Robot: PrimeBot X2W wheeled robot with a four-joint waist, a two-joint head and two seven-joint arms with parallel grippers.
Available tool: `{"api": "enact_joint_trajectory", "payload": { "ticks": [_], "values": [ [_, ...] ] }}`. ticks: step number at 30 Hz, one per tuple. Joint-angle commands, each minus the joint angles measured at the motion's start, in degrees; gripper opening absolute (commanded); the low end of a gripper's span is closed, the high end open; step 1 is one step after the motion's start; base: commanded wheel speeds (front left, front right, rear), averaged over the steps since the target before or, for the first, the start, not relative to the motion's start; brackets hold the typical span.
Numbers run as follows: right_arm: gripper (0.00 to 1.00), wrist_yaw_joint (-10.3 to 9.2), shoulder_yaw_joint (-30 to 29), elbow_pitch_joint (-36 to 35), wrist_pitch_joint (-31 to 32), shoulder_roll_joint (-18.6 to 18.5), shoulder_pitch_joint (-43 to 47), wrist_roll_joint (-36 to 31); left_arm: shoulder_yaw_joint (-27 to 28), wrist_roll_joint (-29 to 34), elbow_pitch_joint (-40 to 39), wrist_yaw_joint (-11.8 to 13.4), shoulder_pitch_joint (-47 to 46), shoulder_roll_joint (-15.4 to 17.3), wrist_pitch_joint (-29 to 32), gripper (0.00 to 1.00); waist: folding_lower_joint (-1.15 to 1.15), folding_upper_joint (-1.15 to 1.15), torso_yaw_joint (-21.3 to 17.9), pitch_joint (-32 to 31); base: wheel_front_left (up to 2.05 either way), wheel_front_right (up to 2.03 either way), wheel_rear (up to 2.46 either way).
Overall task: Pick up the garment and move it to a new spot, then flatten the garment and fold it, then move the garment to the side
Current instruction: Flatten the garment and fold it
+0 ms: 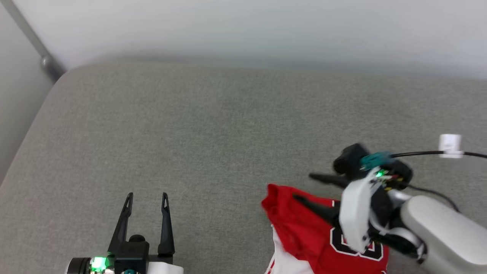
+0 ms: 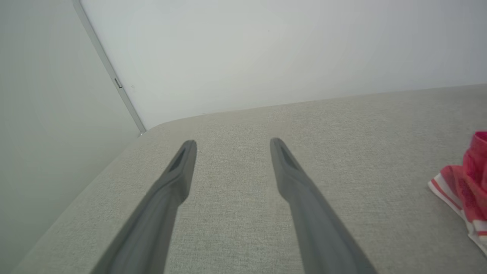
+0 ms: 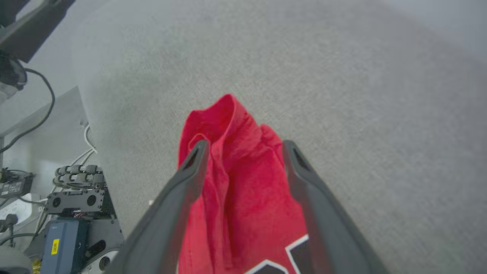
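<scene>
Snagged cloth and a drag toward the edge are risked
Head view: the bright red soft-fabric T-shirt [image 1: 300, 232] lies crumpled at the near right of the grey fabric-covered surface [image 1: 228, 125], the right end effector [image 1: 303, 186] spread wide over it with nothing gripped; the left end effector [image 1: 147, 198], wide open and empty, is held well apart. Left wrist view: the T-shirt [image 2: 470, 171] is seen far aside, so a long reach is judged necessary. Right wrist view: a raised fold stands between the fingers [image 3: 171, 198]; if caught, the T-shirt could be dragged toward the edge
</scene>
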Motion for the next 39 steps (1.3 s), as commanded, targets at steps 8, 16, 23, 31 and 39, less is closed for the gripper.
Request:
{"api": "enact_joint_trajectory", "payload": {
  "ticks": [8,16,23,31,39],
  "values": [
    [1.00,-0.04,-20.12,2.24,-18.85,2.46,7.13,-12.89,0.70,-0.24,-0.68,-0.66,2.30,-0.03,-0.25,1.00,0.00,0.00,-3.85,-4.30,0.00,0.00,0.00],
    [1.00,-0.04,-43.55,4.22,-34.37,14.06,20.57,-30.09,1.21,-0.22,-0.68,-1.28,3.95,-0.23,-0.25,1.00,0.00,0.00,-5.01,-6.56,0.00,0.00,0.00],
    [1.00,-0.04,-53.94,-1.68,-36.17,22.63,31.01,-35.40,1.29,-0.30,-1.05,-1.80,4.59,-0.61,-0.25,1.00,0.00,0.00,-4.82,-7.49,0.00,0.00,0.00],
    [1.00,-0.04,-58.43,-10.15,-36.13,28.20,41.47,-37.24,1.46,-0.42,-1.77,-2.41,5.24,-0.98,-0.25,1.00,0.00,0.00,-3.85,-7.92,0.00,0.00,0.00],
    [1.00,-0.04,-58.68,-12.80,-36.14,28.99,46.21,-36.41,1.54,-0.64,-2.35,-3.25,5.82,-1.48,-0.25,1.00,0.00,0.00,-3.56,-8.06,0.00,0.00,0.00]
  ]
}}
